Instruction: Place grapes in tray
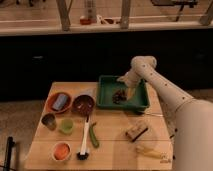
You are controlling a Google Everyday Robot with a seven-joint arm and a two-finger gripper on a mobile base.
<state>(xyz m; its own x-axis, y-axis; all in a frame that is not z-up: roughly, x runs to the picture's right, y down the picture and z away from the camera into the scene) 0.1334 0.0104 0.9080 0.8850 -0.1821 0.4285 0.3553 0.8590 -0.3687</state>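
The grapes (pixel 119 96) lie in the green tray (pixel 107 100), with the gripper (pixel 124 82) low over the tray's far side just behind them. A maroon bowl (pixel 83 104) sits just left of the tray, a sponge (pixel 136 132) nearer the front.

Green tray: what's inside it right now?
The grapes lie on the floor of the tray, near its middle. The gripper sits just above them, hiding the tray's floor beneath and behind it.

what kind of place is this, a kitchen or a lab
Probably a lab test setup, not a kitchen: a small wooden table holds bowls, a green tray with grapes, and the robot's hand over it.
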